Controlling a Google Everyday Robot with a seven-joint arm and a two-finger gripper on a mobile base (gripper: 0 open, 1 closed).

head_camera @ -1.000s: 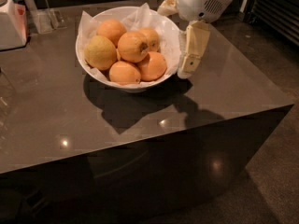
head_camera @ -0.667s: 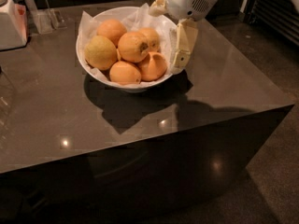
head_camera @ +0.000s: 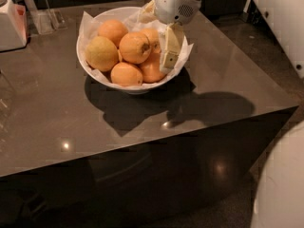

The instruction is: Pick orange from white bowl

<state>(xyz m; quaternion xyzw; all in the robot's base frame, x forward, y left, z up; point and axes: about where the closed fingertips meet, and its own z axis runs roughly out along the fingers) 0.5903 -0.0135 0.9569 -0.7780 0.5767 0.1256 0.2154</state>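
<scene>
The white bowl (head_camera: pixel 90 65), lined with crinkled white paper, stands on the dark table at the upper middle. It holds several fruits. The orange (head_camera: pixel 135 46), deep orange with a dark stem dimple, lies on top in the middle. A paler yellowish fruit (head_camera: pixel 101 53) lies to its left. Plain oranges lie around them. My gripper (head_camera: pixel 156 39) hangs over the bowl's right side, open and empty. One cream finger (head_camera: pixel 170 49) reaches down just right of the orange, in front of a lower orange (head_camera: pixel 151 69). The other finger shows at the bowl's far rim.
A white appliance (head_camera: pixel 10 23) and a clear glass holder (head_camera: pixel 45 20) stand at the table's far left. The table's (head_camera: pixel 213 89) right and front edges drop to the floor. White robot body parts fill the lower right (head_camera: pixel 280 189) and upper right (head_camera: pixel 280 18).
My gripper has moved left from beside the bowl's right rim to over the bowl, with its finger now close beside the orange. The fruits have not moved.
</scene>
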